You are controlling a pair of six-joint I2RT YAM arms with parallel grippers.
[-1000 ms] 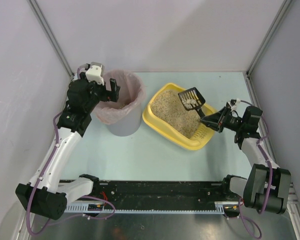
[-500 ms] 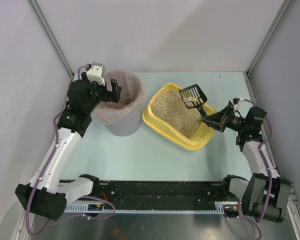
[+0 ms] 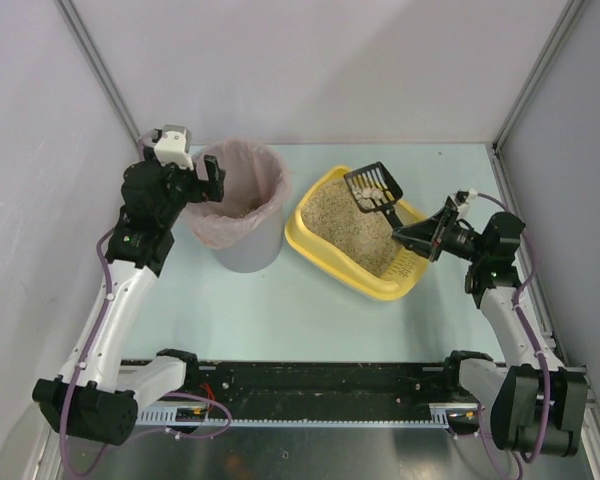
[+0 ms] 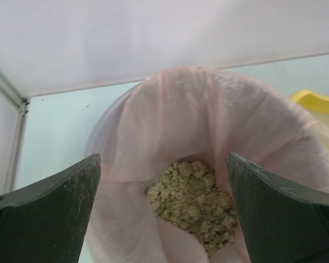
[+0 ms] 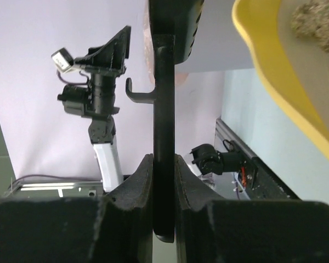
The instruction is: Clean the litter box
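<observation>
The yellow litter box [image 3: 314,238] with beige litter lies right of centre; its rim shows in the right wrist view [image 5: 263,60] and in the left wrist view [image 4: 318,103]. My right gripper [image 3: 412,237] [image 5: 163,171] is shut on the handle of the black slotted scoop [image 3: 372,187] [image 5: 163,109], held raised over the box's far part. Pale litter clumps lie in the scoop head. My left gripper [image 3: 210,186] [image 4: 163,211] is open at the left rim of the grey bin [image 3: 242,250], looking down at the litter clumps [image 4: 194,203] in its pink bag liner [image 4: 208,109].
The bin stands left of the litter box with a narrow gap between them. The cell's walls close in at the left, back and right. A black rail [image 3: 320,380] runs along the near edge between the arm bases.
The right gripper has lifted the scoop and carried it a little left and away. The left arm has moved slightly leftward at the bin's rim.
</observation>
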